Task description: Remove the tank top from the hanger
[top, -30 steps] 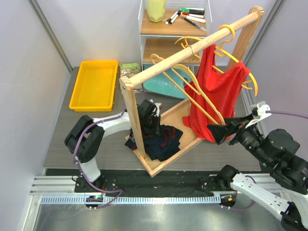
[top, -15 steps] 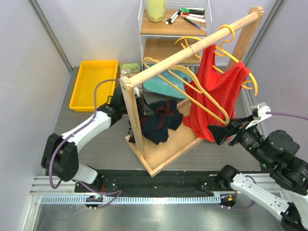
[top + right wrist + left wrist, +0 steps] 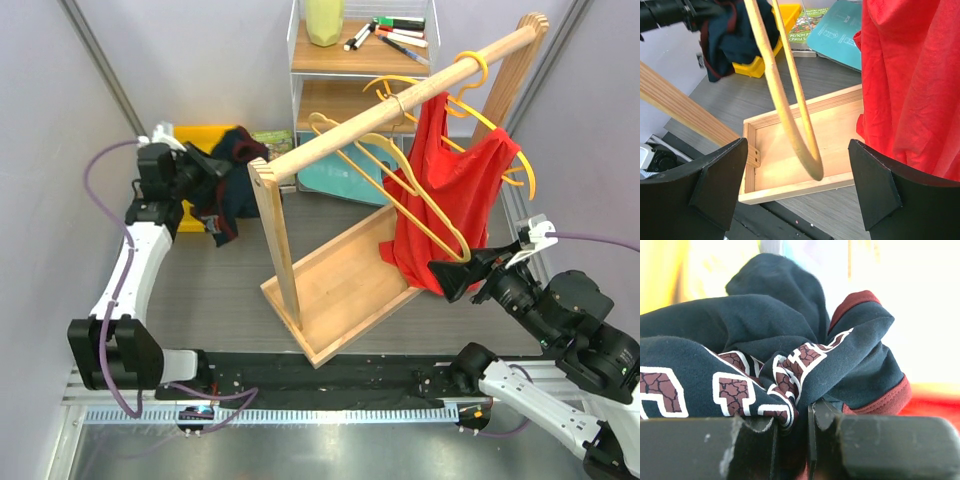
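Observation:
A red tank top (image 3: 450, 190) hangs on a yellow hanger (image 3: 432, 218) from the wooden rail (image 3: 400, 100); in the right wrist view the same red tank top (image 3: 915, 85) fills the right side. My right gripper (image 3: 455, 272) stands open just in front of its lower hem, and the yellow hanger's end (image 3: 792, 120) dangles between the fingers of the right gripper (image 3: 797, 182) without touching them. Far left, my left gripper (image 3: 200, 175) is shut on a bunched navy garment (image 3: 228, 180) with maroon lettering. That navy garment (image 3: 790, 340) is pinched in the left gripper (image 3: 792, 422).
The rack's wooden base tray (image 3: 340, 290) lies mid-table with its upright post (image 3: 275, 240) at the left. A yellow bin (image 3: 225, 131) sits under the navy garment. Spare yellow hangers (image 3: 350, 140) hang on the rail. Books (image 3: 335, 180) and a shelf (image 3: 365, 45) stand behind.
My left arm lifted the navy garment out of the wooden base tray and swung it left and back, over the yellow bin. The right arm and red tank top stayed put.

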You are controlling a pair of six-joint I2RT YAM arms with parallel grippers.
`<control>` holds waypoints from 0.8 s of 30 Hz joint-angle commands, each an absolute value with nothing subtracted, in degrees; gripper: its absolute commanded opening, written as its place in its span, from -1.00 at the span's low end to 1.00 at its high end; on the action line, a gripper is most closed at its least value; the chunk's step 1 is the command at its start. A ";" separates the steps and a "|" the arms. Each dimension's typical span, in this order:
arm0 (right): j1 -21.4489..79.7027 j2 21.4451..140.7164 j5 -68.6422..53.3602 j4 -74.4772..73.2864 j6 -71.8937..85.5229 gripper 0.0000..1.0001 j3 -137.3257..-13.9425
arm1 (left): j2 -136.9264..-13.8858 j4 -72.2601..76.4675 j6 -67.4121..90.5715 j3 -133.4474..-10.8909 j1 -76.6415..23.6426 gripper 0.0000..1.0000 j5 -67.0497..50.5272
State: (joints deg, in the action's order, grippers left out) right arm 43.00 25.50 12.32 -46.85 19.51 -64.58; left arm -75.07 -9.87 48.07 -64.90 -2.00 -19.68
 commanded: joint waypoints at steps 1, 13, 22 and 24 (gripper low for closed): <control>43.15 25.66 12.66 -44.30 19.95 0.74 -64.16 | -77.51 -2.84 47.97 -69.97 2.89 -1.00 -11.70; 43.15 24.96 12.75 -44.38 20.13 0.74 -64.25 | -107.63 23.29 69.68 -78.91 12.64 -1.00 -15.72; 43.15 24.70 11.87 -44.82 21.18 0.74 -64.07 | -126.12 18.64 68.57 -90.88 17.40 -1.00 -22.06; 43.15 24.61 11.87 -45.00 21.09 0.74 -64.07 | -126.91 16.27 65.84 -91.14 17.58 -0.98 -21.53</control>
